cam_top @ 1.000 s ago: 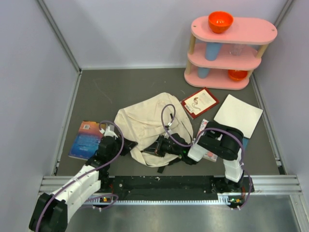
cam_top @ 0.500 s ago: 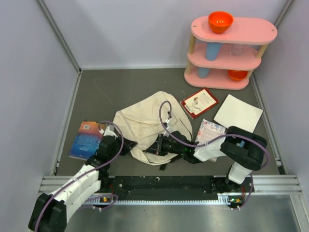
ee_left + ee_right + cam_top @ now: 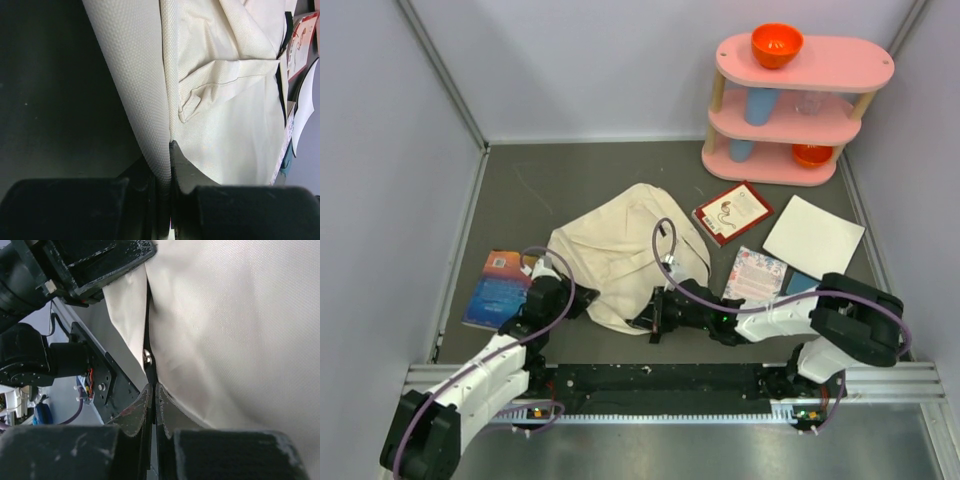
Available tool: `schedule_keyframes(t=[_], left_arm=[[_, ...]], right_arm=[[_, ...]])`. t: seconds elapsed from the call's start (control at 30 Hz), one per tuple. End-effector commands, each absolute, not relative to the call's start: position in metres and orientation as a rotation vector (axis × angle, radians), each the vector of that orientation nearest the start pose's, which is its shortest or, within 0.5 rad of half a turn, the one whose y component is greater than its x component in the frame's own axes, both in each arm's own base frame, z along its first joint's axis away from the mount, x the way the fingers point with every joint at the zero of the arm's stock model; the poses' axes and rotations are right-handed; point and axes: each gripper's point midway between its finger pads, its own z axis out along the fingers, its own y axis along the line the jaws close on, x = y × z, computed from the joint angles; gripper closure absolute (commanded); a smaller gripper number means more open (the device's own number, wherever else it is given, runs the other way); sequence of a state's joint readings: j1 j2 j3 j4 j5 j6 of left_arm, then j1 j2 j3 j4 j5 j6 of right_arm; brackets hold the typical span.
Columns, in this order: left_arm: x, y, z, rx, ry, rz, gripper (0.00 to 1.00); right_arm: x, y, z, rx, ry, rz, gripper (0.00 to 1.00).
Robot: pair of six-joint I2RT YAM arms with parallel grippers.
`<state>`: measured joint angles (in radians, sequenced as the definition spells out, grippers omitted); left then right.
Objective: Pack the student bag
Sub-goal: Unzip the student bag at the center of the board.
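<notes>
The left end effector was clenched on a fold of cream canvas at the near left edge of the student bag, with the cloth pinched between its closed fingers. Its arm lay low, reaching from the base at the near left corner up and to the right. The right end effector was also clamped tight, grasping the bag's near edge at the dark trim. Its forearm ran low and leftward along the front of the table, and its elbow was bent back far to the right. The bag lay slumped and creased in the middle of the grey table, between the two end effectors. A blue book lay near its left side. To its right were a red-and-white booklet, a patterned booklet and a white sheet. A pink three-tier shelf stood at the far right corner, with an orange bowl on top. Pale walls enclosed the table.
</notes>
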<state>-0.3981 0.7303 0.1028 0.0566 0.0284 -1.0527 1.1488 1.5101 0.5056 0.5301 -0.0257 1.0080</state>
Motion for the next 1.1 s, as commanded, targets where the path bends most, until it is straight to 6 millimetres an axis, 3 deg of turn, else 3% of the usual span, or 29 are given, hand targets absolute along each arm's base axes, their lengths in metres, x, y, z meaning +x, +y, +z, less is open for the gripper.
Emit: schedule_keyframes(t=[0.0, 0.3, 0.63, 0.77, 0.87, 0.9, 0.93, 1.0, 1.07], left_arm=[[0.249, -0.116, 0.066, -0.739, 2.029, -0.747, 1.0], [0.258, -0.105, 0.066, -0.732, 2.038, -0.725, 1.0], [0.268, -0.093, 0.075, -0.661, 2.076, -0.704, 1.0], [0.265, -0.102, 0.083, -0.576, 2.078, -0.752, 0.99], [0.26, -0.103, 0.087, -0.544, 2.087, -0.752, 0.76], [0.259, -0.104, 0.092, -0.515, 2.078, -0.759, 0.5], [0.257, -0.108, 0.096, -0.487, 2.075, -0.783, 0.4], [0.247, -0.108, 0.097, -0.453, 2.1, -0.779, 0.22], [0.242, -0.106, 0.104, -0.433, 2.108, -0.759, 0.15]], right_arm=[[0.122, 0.368, 0.08, -0.236, 2.297, 1.227, 1.0], [0.117, 0.352, 0.089, -0.311, 2.275, 1.159, 1.0], [0.121, 0.328, 0.071, -0.333, 2.286, 1.024, 1.0], [0.121, 0.325, 0.069, -0.353, 2.284, 1.008, 1.0], [0.124, 0.32, 0.063, -0.337, 2.286, 0.978, 1.0], [0.126, 0.32, 0.064, -0.326, 2.279, 0.969, 1.0], [0.127, 0.319, 0.063, -0.324, 2.276, 0.965, 1.0], [0.13, 0.32, 0.067, -0.32, 2.261, 0.958, 1.0], [0.133, 0.324, 0.072, -0.319, 2.248, 0.961, 1.0]])
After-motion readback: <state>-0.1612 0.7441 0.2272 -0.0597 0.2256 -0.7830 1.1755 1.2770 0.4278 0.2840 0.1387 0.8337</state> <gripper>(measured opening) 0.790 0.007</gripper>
